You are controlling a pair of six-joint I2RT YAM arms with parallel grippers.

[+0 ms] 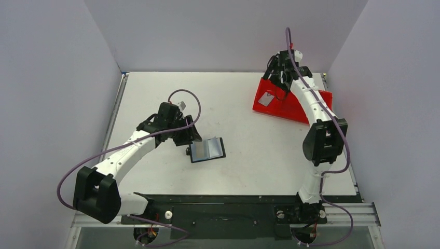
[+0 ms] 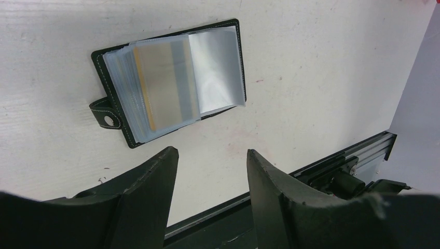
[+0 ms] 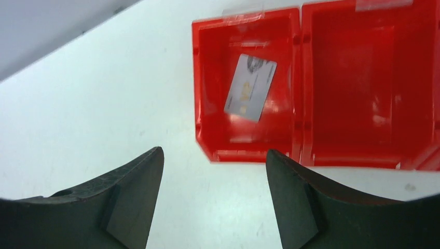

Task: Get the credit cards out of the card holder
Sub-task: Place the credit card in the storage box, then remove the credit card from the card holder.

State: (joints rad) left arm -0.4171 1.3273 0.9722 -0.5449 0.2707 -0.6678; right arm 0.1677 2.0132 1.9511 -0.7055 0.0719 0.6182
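Note:
The card holder [image 1: 207,149] lies open on the white table, a black wallet with clear sleeves [image 2: 215,67]. A gold credit card [image 2: 166,85] with a grey stripe shows inside a sleeve. My left gripper [image 2: 212,153] hovers just beside the holder's left edge [image 1: 191,142], open and empty. A silver-grey credit card [image 3: 250,87] lies flat in the left compartment of the red tray [image 3: 298,93]. My right gripper [image 3: 214,153] is above the tray's far side [image 1: 282,83], open with nothing between its fingers.
The red tray [image 1: 290,109] stands at the back right of the table, and its neighbouring compartment [image 3: 358,88] holds nothing. The holder's snap strap [image 2: 106,116] sticks out from one side. A black and metal rail [image 2: 358,161] runs along the table's near edge.

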